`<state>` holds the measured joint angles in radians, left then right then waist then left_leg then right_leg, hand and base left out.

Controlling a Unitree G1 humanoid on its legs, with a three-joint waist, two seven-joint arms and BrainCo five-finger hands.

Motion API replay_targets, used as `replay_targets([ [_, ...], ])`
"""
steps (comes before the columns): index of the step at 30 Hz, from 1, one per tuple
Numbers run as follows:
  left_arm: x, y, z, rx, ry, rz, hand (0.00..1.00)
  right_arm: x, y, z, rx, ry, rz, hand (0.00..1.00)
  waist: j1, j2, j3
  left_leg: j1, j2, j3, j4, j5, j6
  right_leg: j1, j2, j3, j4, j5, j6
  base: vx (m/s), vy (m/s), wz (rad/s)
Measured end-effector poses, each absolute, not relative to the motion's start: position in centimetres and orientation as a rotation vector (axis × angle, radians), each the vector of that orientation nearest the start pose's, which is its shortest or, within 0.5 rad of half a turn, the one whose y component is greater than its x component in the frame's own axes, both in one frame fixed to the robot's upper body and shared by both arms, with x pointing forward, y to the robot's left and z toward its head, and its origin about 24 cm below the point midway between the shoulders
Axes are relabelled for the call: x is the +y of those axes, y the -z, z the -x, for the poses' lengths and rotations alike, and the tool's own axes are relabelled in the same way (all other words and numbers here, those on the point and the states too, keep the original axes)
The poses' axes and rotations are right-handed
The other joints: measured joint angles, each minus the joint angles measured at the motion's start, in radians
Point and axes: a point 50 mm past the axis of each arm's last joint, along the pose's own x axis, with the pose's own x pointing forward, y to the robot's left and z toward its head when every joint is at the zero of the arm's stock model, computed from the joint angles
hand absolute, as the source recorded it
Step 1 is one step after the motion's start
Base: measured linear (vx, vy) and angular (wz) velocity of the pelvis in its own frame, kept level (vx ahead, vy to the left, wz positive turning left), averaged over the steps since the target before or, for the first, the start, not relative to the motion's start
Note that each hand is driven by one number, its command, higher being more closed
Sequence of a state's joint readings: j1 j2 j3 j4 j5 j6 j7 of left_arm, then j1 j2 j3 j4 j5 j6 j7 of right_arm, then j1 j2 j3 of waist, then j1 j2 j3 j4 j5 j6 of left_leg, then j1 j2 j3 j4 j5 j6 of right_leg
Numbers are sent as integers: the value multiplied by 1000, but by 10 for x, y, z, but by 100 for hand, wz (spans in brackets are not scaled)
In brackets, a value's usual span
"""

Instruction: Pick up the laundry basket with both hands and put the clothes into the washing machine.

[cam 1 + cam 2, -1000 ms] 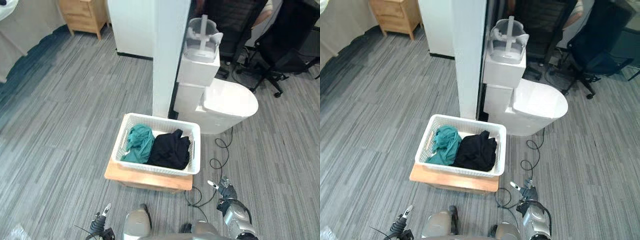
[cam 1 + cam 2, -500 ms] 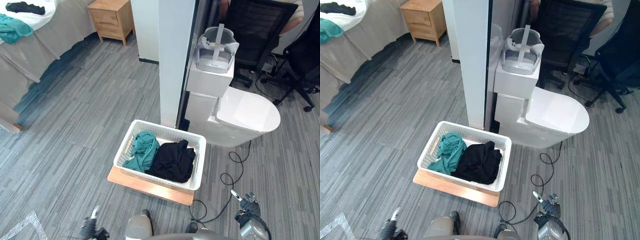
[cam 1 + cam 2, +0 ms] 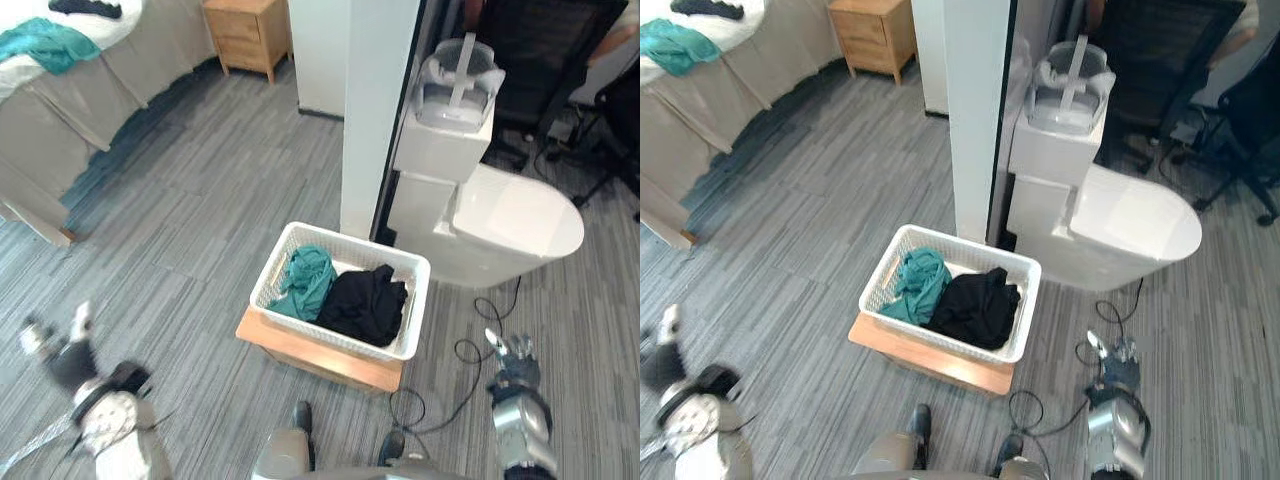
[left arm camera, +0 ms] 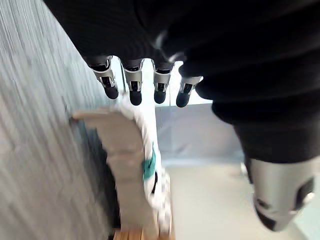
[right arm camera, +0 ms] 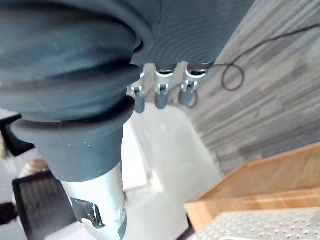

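Nothing of the task is judged to be done yet. The laundry basket (image 3: 320, 332) is seen resting on a low wooden platform (image 3: 310, 358) on the floor, covering most of its top and leaving the near edge bare. It is touched by neither hand. Both pieces of clothing are held inside it: a teal garment (image 3: 305, 282) is heaped against the basket's left wall and a black garment (image 3: 365, 303) is piled in the right half, the two touching at the middle. Behind the basket's far edge a white pillar (image 3: 380, 100) is seen, and past the far right corner a white rounded unit (image 3: 510, 225); whether that is the washing machine cannot be told. All steps are therefore left: the basket's two short sides have to be gripped, the basket lifted, carried, and the clothes put in.

The left hand (image 3: 65, 355) is held out well to the left of the platform, low over the floor and turned away from the basket. In its wrist view the fingers (image 4: 135, 90) are seen straight in a row with the thumb apart, so it is spread wide and nothing is held. The right hand (image 3: 513, 352) is held near the platform's near right corner but apart from it, pointing up the room. Its fingers (image 5: 162, 95) are extended and relaxed, and nothing is held in it either.
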<state>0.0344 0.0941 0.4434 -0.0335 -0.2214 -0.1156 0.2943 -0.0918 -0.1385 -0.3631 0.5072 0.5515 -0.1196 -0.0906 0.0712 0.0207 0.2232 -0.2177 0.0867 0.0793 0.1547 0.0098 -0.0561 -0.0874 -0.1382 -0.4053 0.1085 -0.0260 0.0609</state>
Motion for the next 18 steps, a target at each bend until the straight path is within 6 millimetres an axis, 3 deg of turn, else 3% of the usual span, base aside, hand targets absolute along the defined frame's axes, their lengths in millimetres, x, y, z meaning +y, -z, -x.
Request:
replay_targets([
  [1, 272, -75, -240, -194, -585, 92, 0, -268, 14, -250, 140, 532, -465, 0, -1, 0, 35, -23, 0, 1, 0, 10, 2, -34, -4, 7, 21, 1, -2, -172, 43, -6],
  [3, 255, -101, -276, -237, -411, 42, 0, -266, -11, -275, 68, 478, -467, 0, -4, -3, 100, -52, -1, 4, 0, 22, 4, -76, -5, 13, 48, 6, -8, -154, 26, -7],
  [6, 248, -141, -317, -287, -298, -38, 0, -269, -39, -297, 2, 437, -463, 0, -2, -9, 172, -104, -2, 7, -9, 52, 10, -146, -9, 20, 73, 14, -15, -145, 14, -5],
  [8, 254, -172, -343, -294, -294, -105, 0, -272, -53, -306, -29, 423, -460, 0, -2, -14, 215, -141, -3, 2, -20, 75, 13, -192, -17, 18, 89, 19, -21, -88, 11, 2],
  [12, 264, -210, -365, -280, -332, -208, 0, -261, -63, -311, -39, 364, -440, 0, -8, -25, 226, -190, -11, -13, -55, 111, 15, -255, -21, 4, 105, 19, -23, -2, -21, 8],
  [18, 273, -248, -366, -344, -407, -333, 0, -232, -86, -314, -124, 216, -412, 0, -13, -47, 258, -240, -20, -23, -87, 136, 14, -331, -34, 4, 145, 6, -25, 11, -16, 5],
])
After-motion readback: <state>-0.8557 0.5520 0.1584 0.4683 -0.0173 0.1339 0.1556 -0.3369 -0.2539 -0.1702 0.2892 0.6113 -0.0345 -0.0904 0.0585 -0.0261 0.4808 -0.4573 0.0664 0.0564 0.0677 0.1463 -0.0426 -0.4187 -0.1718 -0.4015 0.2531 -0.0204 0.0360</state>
